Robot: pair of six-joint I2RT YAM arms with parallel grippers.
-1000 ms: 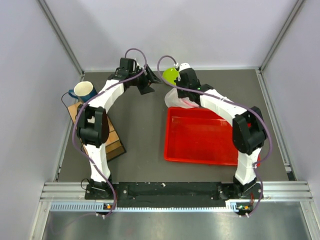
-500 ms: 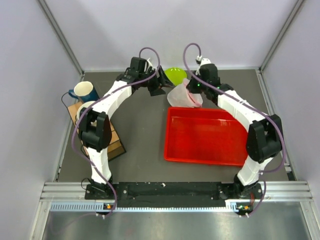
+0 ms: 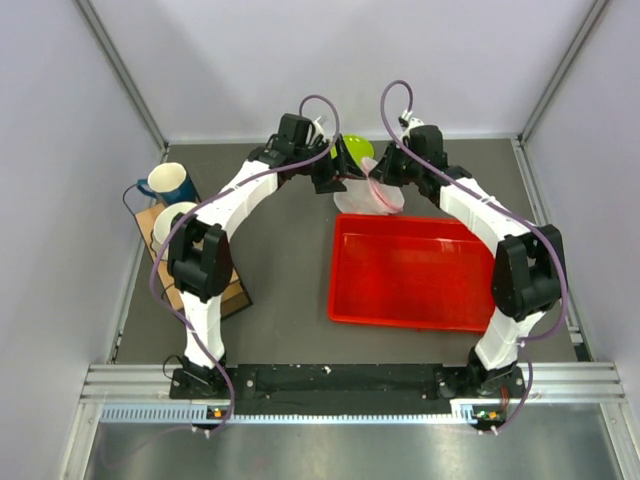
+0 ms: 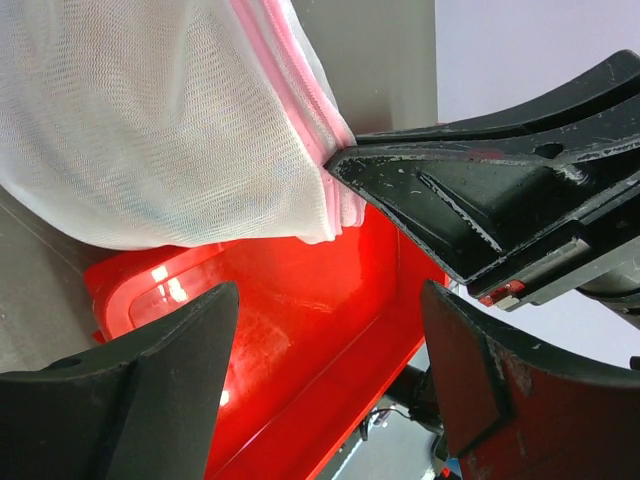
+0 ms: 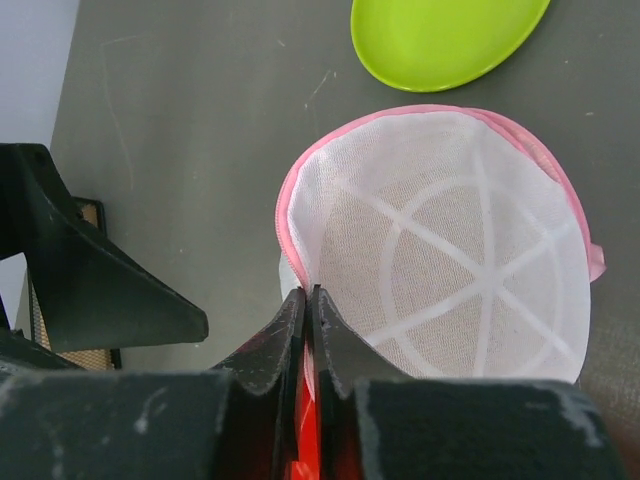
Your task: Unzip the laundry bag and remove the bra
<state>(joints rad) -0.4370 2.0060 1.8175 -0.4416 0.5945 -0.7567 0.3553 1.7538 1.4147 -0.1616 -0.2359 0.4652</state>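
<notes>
The laundry bag (image 3: 368,195) is a white mesh pouch with pink trim, hanging over the far edge of the red tray (image 3: 400,285). My right gripper (image 3: 378,180) is shut on the bag's pink zipper edge (image 5: 308,292). In the right wrist view the bag (image 5: 450,250) shows one dome's white-ribbed inside. My left gripper (image 3: 335,178) is open and empty just left of the bag. In the left wrist view the mesh (image 4: 150,120) hangs above my left gripper (image 4: 328,300), with the right gripper's fingers (image 4: 480,190) pinching the trim. The bra is not in view.
A lime-green plate (image 3: 355,150) lies just beyond the bag, also in the right wrist view (image 5: 440,35). The red tray's inside (image 4: 280,320) shows in the left wrist view. A blue mug (image 3: 170,183) and a brown box (image 3: 215,275) stand at the left.
My left gripper has moved right, up close to the bag. My right gripper has lifted the bag's edge a little.
</notes>
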